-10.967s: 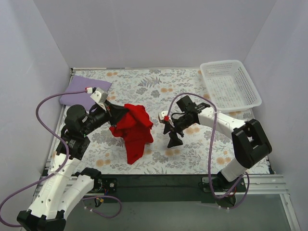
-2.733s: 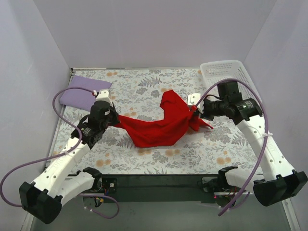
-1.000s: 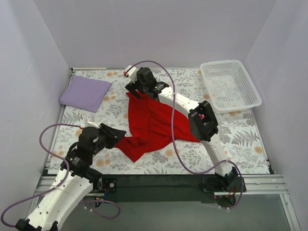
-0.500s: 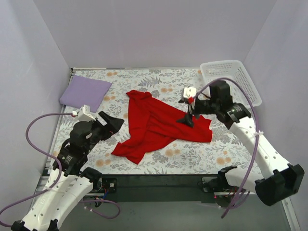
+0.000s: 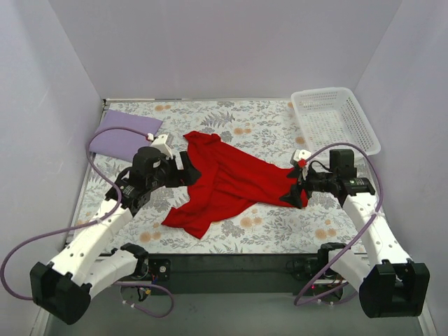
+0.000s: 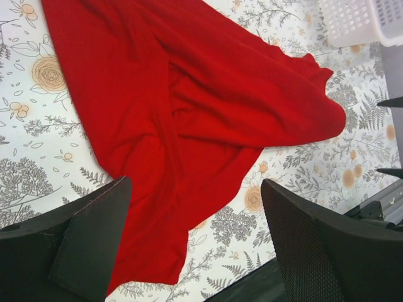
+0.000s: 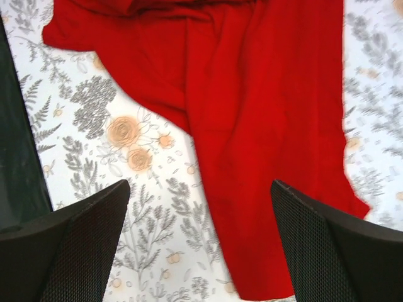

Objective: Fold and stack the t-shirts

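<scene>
The bright red t-shirt [image 5: 231, 183] lies loosely spread and wrinkled across the middle of the floral table, held by neither gripper. The pale lilac t-shirt [image 5: 122, 138] rests folded at the back left. My left gripper [image 5: 189, 173] hovers open at the red shirt's left edge; in the left wrist view the gripper [image 6: 195, 242] stands wide above the red cloth [image 6: 182, 107] and empty. My right gripper [image 5: 295, 195] hangs open at the shirt's right corner; the right wrist view shows the gripper [image 7: 201, 245] with nothing in it above the red cloth [image 7: 264, 113].
A white lattice basket [image 5: 334, 124] stands at the back right, also seen as the basket [image 6: 352, 19] in the left wrist view. The dark front rail [image 5: 231, 266] runs along the table's near edge, and grey walls close in the sides.
Both grippers have let go of the red shirt, which now lies flat. The left gripper opened and moved down towards its left edge; the right arm swung from the back to its right corner.
</scene>
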`<state>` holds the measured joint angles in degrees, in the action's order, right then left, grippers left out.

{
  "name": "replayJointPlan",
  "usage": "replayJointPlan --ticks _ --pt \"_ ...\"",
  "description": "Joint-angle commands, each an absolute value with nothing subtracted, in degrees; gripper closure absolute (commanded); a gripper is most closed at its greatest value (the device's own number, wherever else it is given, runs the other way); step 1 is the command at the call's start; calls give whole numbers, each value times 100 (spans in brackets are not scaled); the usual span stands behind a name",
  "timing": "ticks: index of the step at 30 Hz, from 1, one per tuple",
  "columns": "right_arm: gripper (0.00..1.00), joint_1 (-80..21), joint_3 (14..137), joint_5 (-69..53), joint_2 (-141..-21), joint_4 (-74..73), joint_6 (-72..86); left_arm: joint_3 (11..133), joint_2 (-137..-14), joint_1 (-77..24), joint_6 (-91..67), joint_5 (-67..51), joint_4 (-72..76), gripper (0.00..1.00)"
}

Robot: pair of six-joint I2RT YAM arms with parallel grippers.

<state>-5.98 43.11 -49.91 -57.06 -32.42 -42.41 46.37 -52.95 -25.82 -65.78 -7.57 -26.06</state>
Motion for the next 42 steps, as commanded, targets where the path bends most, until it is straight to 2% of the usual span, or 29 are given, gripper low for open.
replayJointPlan --ticks 1,16,30,42 --pt "2 -352 3789 -5764 -5563 -3067 -4298 4772 -5598 -2558 -6389 -923 -2101 18" --pt "4 -62 3788 -5555 -5608 -3067 -4298 5009 -7030 -2523 -7075 -220 -1679 18" --pt "4 -61 3788 -5519 -5757 -3006 -4175 5141 -7584 -2479 -7215 -71 -1450 18" --pt "4 -62 3762 -5511 -5713 -2997 -4148 6187 -8955 -2250 -7603 150 -1459 21"
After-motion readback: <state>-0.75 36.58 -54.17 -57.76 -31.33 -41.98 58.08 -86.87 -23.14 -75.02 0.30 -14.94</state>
